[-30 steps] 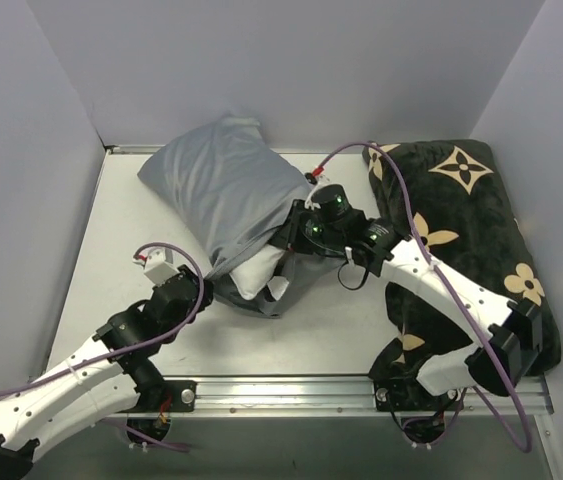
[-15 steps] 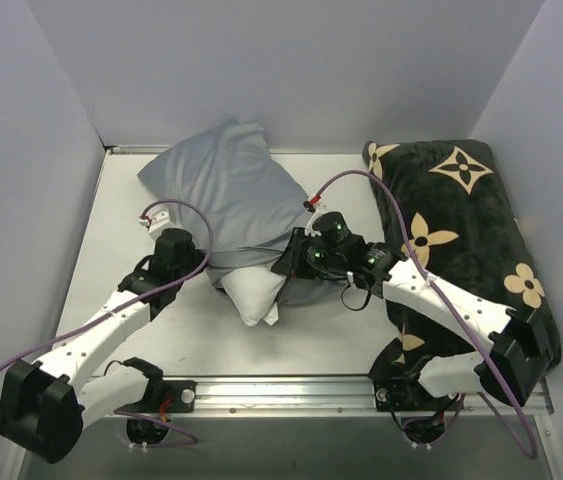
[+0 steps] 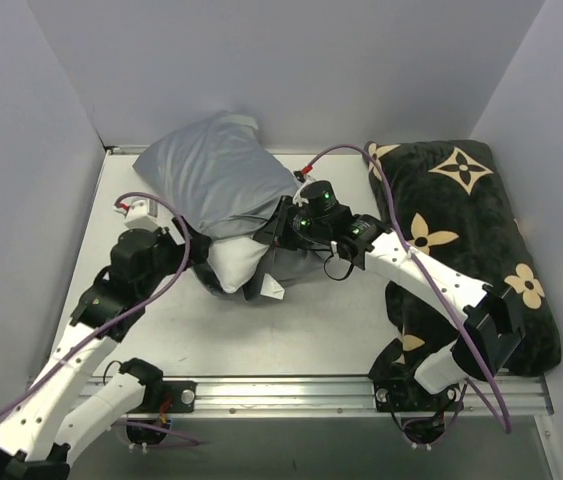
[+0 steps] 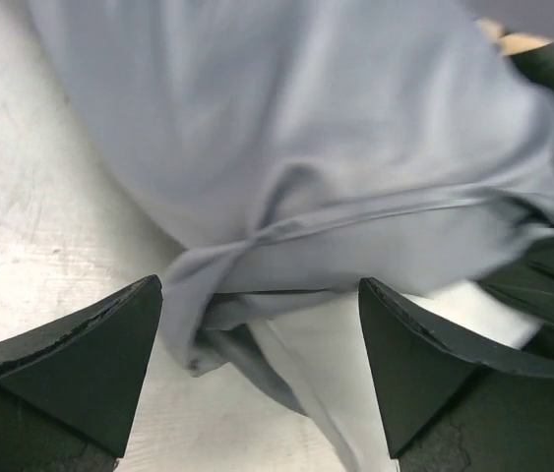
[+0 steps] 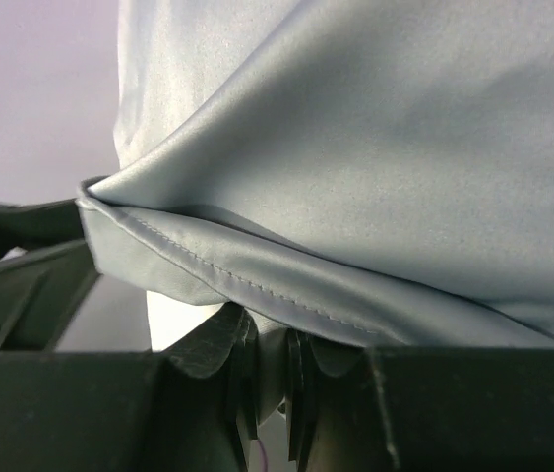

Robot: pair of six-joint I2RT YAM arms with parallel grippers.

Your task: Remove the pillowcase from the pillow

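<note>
The grey-blue pillowcase (image 3: 211, 180) lies at the back middle of the table, still over most of the pillow. A white pillow (image 3: 233, 262) corner pokes out of its open near end. My right gripper (image 3: 279, 226) is shut on the stitched hem of the pillowcase (image 5: 375, 147), with cloth pinched between its closed jaws (image 5: 272, 364). My left gripper (image 3: 197, 266) is open at the near-left of the pillow's bare corner. In the left wrist view the gripper (image 4: 260, 364) frames the bunched pillowcase (image 4: 306, 128) edge and the white pillow (image 4: 345, 344), gripping neither.
A black cushion with tan flower motifs (image 3: 471, 230) fills the right side of the table, under the right arm. Grey walls close in the left, back and right. The metal rail (image 3: 281, 392) with both arm bases runs along the near edge.
My left gripper has moved up and back at the pillow's near-left and opened wide. The right gripper has pulled the hem left, and the pillow has shifted a little left.
</note>
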